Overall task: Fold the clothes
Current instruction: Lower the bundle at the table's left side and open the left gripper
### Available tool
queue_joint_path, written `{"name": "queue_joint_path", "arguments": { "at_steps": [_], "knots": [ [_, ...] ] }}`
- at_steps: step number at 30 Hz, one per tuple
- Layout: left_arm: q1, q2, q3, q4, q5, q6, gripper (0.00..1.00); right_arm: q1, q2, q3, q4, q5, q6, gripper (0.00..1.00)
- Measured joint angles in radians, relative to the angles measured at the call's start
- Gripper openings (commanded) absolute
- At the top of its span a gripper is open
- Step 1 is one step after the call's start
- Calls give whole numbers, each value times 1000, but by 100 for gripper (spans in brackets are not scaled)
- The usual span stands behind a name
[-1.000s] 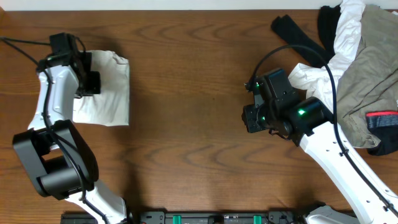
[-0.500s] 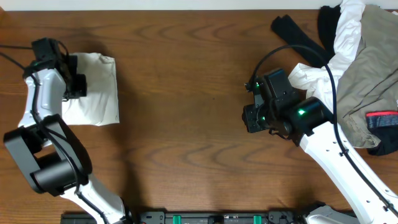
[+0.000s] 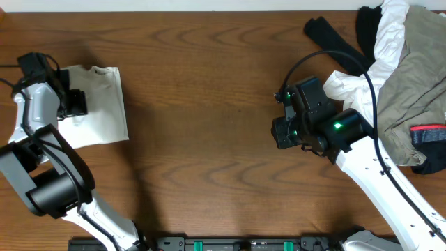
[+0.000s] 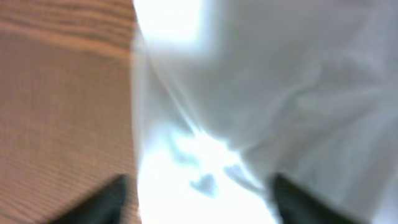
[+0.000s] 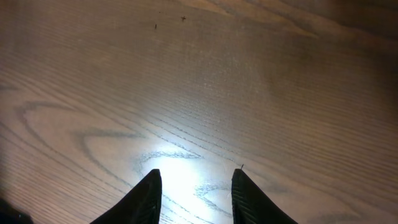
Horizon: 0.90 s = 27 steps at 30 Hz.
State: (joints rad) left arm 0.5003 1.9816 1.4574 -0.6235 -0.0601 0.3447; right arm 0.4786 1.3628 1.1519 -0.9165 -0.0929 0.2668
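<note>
Overhead, white shirt (image 3: 104,111) folded, seemingly rectangular

White links (image 3: 369,178), black joints (image 3: 42,188) and cables (image 3: 313,56), green lights (image 3: 338,126) on the right arm (image 3: 362,157)

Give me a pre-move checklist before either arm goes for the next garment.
1. The folded white shirt lies flat on the table, at its left side: ok.
2. The left jaws stand open above that shirt: ok.
3. The left jaws are free of the cloth: cannot tell, the left wrist view is blurred.
4. The right jaws are open over bare wood with nothing between them: ok.
5. The pile of clothes at the far right is folded: not ok, it is a crumpled heap.
6. There is bare wood between shirt and pile for spreading a garment: ok.
</note>
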Motion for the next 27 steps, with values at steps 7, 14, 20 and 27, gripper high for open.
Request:
{"name": "queue_joint_path", "arguments": {
  "at_steps": [7,14,20,27],
  "knots": [
    [27,0,0,-5,2,-99,98,0,0,0,0,0,0,37],
    [15,-31,0,-41,180,-164,98,0,0,0,23,6,-4,70],
    [-21,-145,0,-107,376,-177,98,-1,0,0,95,7,-11,71],
    [-42,-256,1,-163,697,-194,38,-1,0,0,148,7,-11,73]
  ]
}}
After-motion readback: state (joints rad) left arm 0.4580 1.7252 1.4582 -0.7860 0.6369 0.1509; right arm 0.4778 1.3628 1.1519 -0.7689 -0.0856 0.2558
